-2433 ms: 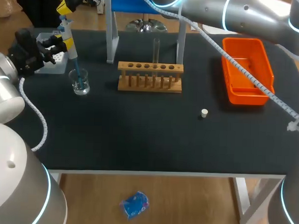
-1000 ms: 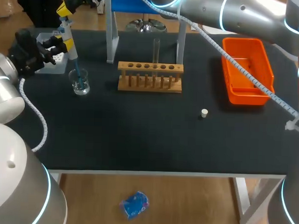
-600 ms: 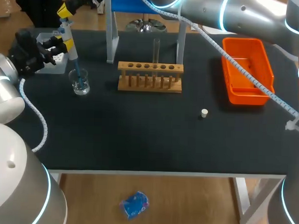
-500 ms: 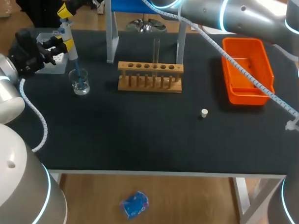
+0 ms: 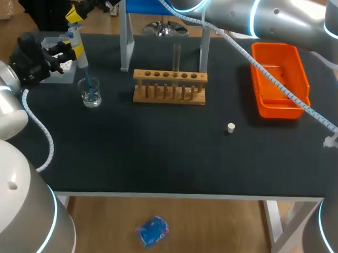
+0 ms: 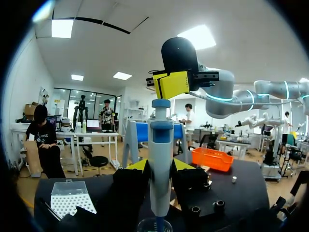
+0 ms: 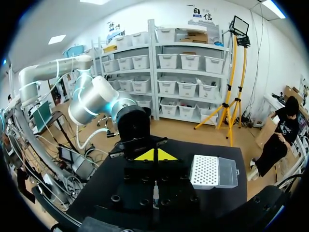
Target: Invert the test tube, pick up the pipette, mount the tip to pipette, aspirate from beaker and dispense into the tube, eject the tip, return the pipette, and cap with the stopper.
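My left gripper (image 5: pixel 72 47) (image 6: pixel 159 166) is shut on the white and blue pipette (image 5: pixel 78 51) (image 6: pixel 160 145), which it holds upright. The pipette's blue tip (image 5: pixel 89 86) dips into the small glass beaker (image 5: pixel 90 94) (image 6: pixel 157 225). My right gripper (image 5: pixel 76 13) (image 7: pixel 155 154), reaching across from the right, is shut and hangs right over the pipette's plunger (image 6: pixel 161 103), touching it or nearly so. The test tube (image 5: pixel 176 57) stands upright in the wooden rack (image 5: pixel 169 86). On the mat to the right lies the white stopper (image 5: pixel 230 127).
A white tip box (image 5: pixel 56 60) (image 7: pixel 212 171) sits at the back left behind the beaker. An orange bin (image 5: pixel 279 79) (image 6: pixel 212 158) stands at the back right. The blue-topped pipette stand (image 5: pixel 128 33) rises behind the rack.
My right gripper has shifted very slightly above the plunger. The left arm, pipette and beaker look unchanged.
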Available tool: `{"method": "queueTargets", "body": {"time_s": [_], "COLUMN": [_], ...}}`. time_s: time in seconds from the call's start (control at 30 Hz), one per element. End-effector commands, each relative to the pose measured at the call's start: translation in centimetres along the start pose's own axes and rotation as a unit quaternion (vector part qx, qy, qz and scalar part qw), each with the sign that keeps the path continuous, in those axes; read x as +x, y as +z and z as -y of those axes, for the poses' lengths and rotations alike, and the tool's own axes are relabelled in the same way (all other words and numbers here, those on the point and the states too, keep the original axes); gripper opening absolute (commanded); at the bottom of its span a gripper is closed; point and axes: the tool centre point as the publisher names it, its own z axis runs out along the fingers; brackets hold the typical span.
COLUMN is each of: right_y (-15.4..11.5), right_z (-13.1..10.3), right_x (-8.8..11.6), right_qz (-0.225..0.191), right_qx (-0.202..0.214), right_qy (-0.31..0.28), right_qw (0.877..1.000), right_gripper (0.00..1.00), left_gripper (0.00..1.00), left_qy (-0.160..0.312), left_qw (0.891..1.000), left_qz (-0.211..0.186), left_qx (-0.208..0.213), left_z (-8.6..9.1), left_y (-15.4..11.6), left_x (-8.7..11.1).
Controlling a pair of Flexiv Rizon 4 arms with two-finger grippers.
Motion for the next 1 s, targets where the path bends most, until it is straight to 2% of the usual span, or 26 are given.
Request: {"method": "queueTargets", "body": {"time_s": [0.03, 1.0], "right_y": [0.0, 0.5], "right_z": [0.5, 1.7], "right_x": [0.4, 0.6], "right_qz": [0.002, 0.0], "right_qx": [0.0, -0.007], "right_qy": [0.001, 0.014], "right_qw": [1.0, 1.0], "right_gripper": [0.0, 0.0], "left_gripper": [0.0, 0.0], "left_qy": [0.0, 0.0], "left_qw": [1.0, 1.0], "left_qz": [0.0, 0.0], "left_qx": [0.002, 0.002], "left_z": [0.3, 0.3], "left_y": [0.1, 0.1], "left_x": [-0.1, -0.1]}}
